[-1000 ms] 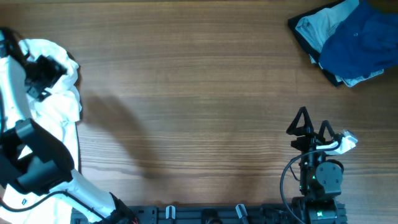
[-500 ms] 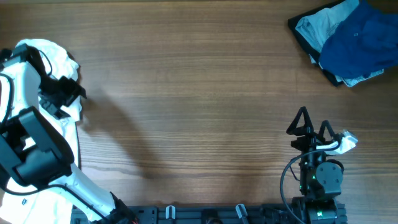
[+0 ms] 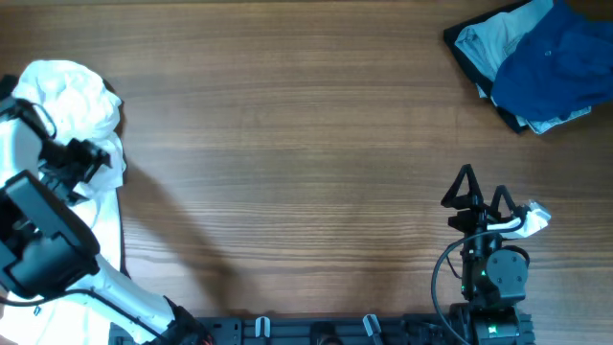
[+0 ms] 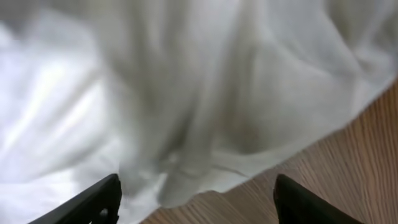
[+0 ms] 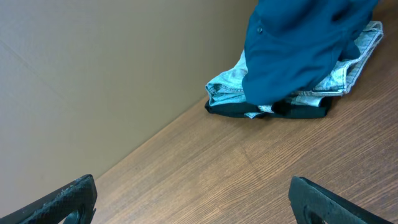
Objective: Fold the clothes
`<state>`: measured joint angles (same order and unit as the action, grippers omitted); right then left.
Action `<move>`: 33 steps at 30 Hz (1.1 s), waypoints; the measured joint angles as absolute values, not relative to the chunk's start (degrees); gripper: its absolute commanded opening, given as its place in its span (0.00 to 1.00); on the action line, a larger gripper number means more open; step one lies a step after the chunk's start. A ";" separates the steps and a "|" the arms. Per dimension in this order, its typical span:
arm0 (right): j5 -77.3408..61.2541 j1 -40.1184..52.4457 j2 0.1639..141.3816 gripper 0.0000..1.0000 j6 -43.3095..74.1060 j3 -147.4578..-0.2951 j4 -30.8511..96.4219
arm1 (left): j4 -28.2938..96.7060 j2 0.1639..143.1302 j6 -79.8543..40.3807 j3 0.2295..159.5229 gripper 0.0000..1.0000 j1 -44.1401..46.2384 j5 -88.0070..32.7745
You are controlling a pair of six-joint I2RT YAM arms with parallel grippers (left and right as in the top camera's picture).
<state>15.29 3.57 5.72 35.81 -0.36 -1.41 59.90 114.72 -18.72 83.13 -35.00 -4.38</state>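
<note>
Overhead: the white T-shirt [image 3: 72,96] lies bunched up at the left edge of the table [image 3: 287,144]. The left gripper [image 3: 91,158] sits over the T-shirt's near part, w/ white cloth trailing on beneath the left arm [image 3: 43,240]. Well apart from the T-shirt, clear across the table, is a heap of three other clothes: a dark blue garment [image 3: 556,57] on top, a pale grey-blue garment [image 3: 484,43] under it, and a black garment [image 3: 467,59] showing only as a thin rim. The right gripper [image 3: 483,182] is also far from the T-shirt, on the opposite side, touching no cloth.

Left wrist: T-shirt [image 4: 186,81] fills nearly the whole view, blurred. Both fingers [image 4: 93,199] are spread wide w/ nothing pinched between them, so the claw is released; the T-shirt's hem is just ahead of them, w/ bare table [image 4: 348,162] beside it.

Right wrist: fingers [image 5: 68,199] spread to the frame edges – claw released, holding nothing. Ahead are the dark blue garment [image 5: 298,43], the pale grey-blue garment [image 5: 227,87] and the black garment [image 5: 273,112] at the bottom, stacked beside a plain wall [image 5: 93,74]. The T-shirt isn't in this view.
</note>
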 measured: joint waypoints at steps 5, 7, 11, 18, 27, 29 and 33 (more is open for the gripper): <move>15.29 3.57 5.72 1.00 35.79 -0.36 -1.41 | 59.44 118.26 -18.74 83.13 0.79 -35.31 -4.40; 15.29 3.57 5.72 1.00 35.79 -0.36 -1.41 | 59.02 119.50 -18.74 83.13 0.79 -34.00 -3.92; 15.29 3.57 5.72 1.00 35.79 -0.36 -1.41 | 58.63 119.59 -18.96 83.20 0.85 -29.65 -2.04; 15.29 3.57 5.72 1.00 35.79 -0.36 -1.41 | 60.10 119.81 -19.33 83.85 0.67 -25.67 -4.29; 15.29 3.57 5.72 1.00 35.81 -0.36 -1.41 | 60.14 119.96 -20.05 85.91 0.92 -22.85 -9.80; 15.29 3.57 5.72 1.00 35.79 -0.36 -1.41 | 60.88 119.96 -20.05 86.39 0.92 -23.44 -10.07; 15.29 3.57 5.72 1.00 35.81 -0.36 -1.41 | 63.57 119.20 -20.03 86.65 0.85 -26.87 -10.20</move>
<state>15.29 3.57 5.72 35.81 -0.36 -1.41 63.57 119.20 -20.03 86.65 -26.87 -10.20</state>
